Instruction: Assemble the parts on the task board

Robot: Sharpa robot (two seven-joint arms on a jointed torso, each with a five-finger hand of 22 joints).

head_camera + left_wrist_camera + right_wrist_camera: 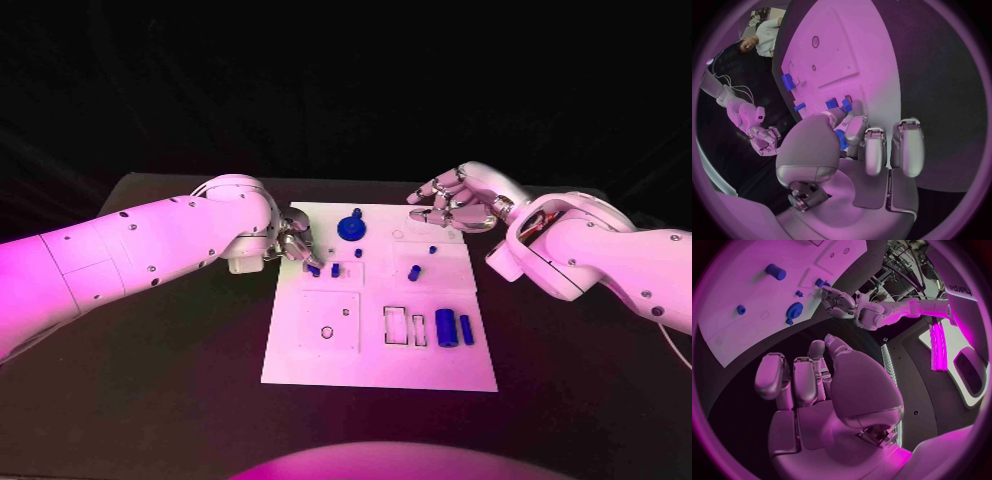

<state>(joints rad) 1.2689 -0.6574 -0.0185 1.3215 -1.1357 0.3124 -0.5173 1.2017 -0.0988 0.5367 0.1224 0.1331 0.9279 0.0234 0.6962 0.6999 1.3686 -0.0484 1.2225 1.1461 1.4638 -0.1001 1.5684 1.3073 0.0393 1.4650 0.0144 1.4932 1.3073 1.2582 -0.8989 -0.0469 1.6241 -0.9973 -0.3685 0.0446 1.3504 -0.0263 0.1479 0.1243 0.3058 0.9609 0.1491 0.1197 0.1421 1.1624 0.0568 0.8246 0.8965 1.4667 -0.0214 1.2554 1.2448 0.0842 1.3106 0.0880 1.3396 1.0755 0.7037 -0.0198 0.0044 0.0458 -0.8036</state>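
In the head view the left robot hand (pixel 293 245) is plainly visible, with its fingertips at the task board's (pixel 378 365) left edge, and whether they touch the small blue part (pixel 313 269) there cannot be told. In the left wrist view a blue part (pixel 842 140) sits half hidden behind the thumb and fingers; a grip on it cannot be confirmed. The board runs out behind the hand in the left wrist view. The right robot hand (pixel 459 203) has its fingers curled, and their inner side faces away from the head camera. Markings on the board are too small to read. The worktop (pixel 188 400) fades into darkness at its far edge.
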